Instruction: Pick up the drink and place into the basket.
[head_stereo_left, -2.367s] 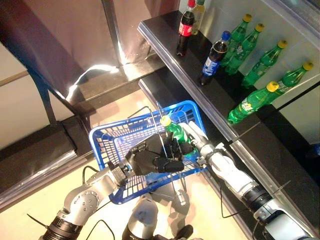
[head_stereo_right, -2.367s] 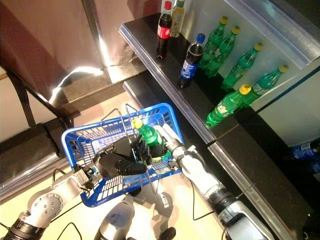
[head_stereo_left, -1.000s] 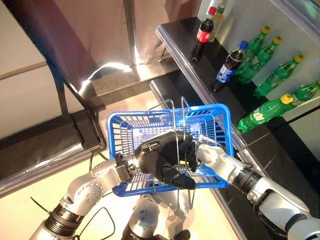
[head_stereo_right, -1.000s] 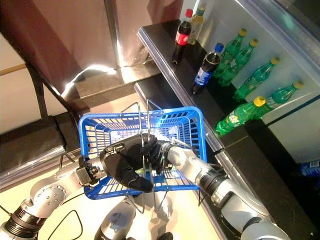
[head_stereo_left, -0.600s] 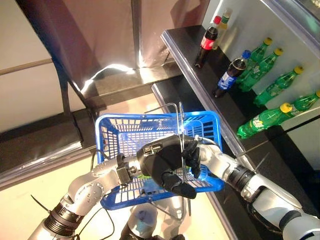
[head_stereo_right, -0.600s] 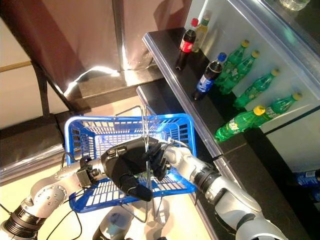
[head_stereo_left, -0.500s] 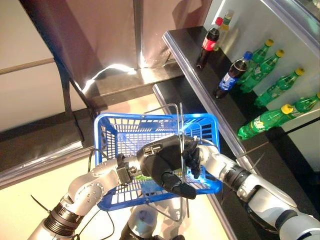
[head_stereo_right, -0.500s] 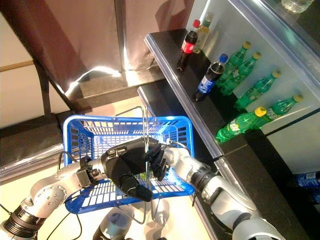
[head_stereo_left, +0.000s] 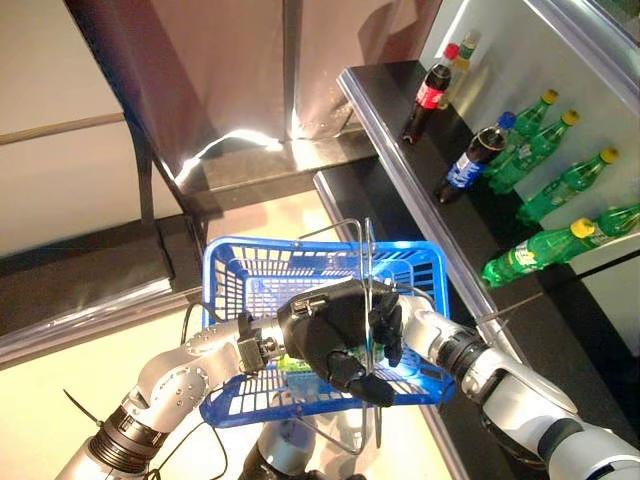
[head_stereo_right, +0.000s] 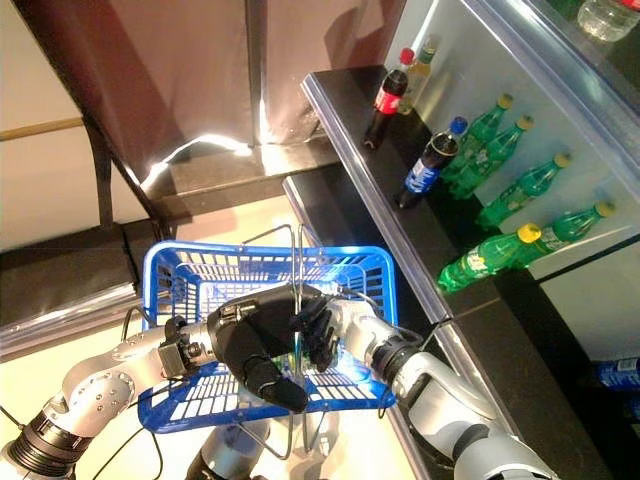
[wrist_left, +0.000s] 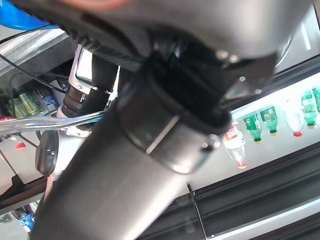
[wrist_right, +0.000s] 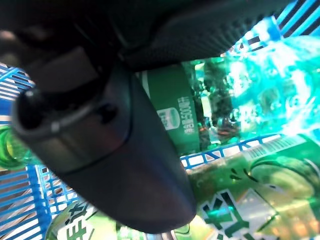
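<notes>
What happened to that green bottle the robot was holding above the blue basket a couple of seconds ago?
The right hand has carried the green bottle down inside the blue basket; the right wrist view shows it among other green bottles there, the hand close against it. The left hand still grips the basket's wire handles. The shelf bottles stayed put.

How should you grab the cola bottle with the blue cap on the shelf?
Probably best round its straight middle, where the label is, coming from the open front edge of the shelf. The cola bottle stands upright with free space in front, so a sideways wrap fits. Green bottles crowd close behind it, so reaching from behind or over could knock them.
</notes>
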